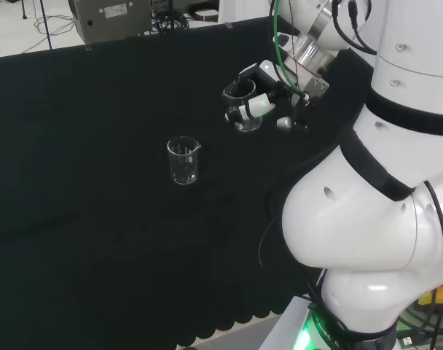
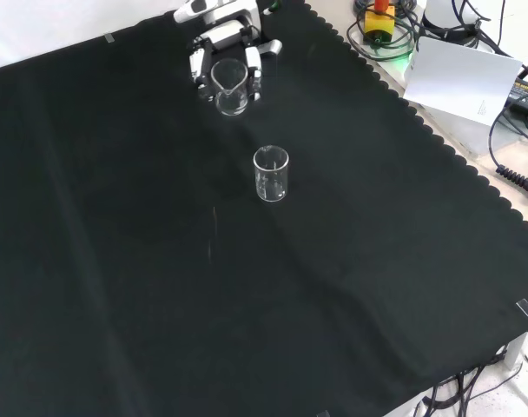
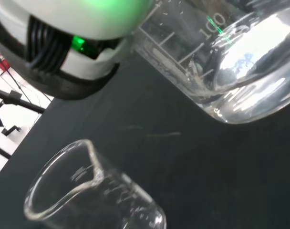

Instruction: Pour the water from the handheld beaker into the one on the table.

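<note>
The black and white robot hand (image 1: 252, 100) has its fingers curled round a small clear glass beaker with printed measuring marks (image 1: 243, 117), gripping it by the wall so that the vessel hangs above the black cloth covering the bench (image 1: 97, 182). In the head view the hand sits just left of the white arm links (image 1: 382, 182), with the held beaker at its lower left side and clear of the cloth. In the front view the hand (image 2: 221, 48) comes in from the top edge, and the held beaker (image 2: 231, 87) shows between the fingers (image 2: 253, 71), roughly upright, its open mouth up.

A second clear glass beaker with a pouring lip (image 1: 183, 160) stands upright on the cloth, apart from the hand and touching nothing. In the head view it is to the lower left of the held beaker; in the front view it (image 2: 271, 173) stands nearer the camera and slightly to the right of the hand, with a strip of bare cloth (image 2: 116, 261) between the two vessels.

From the wrist view the held beaker's rounded base (image 3: 235, 71) looms close, with clear water visible in the bottom, beside a blurred part of the hand (image 3: 73, 52) lit by a green light. The standing beaker's rim and lip (image 3: 83, 191) lie beyond it; whether it holds any liquid cannot be told
</note>
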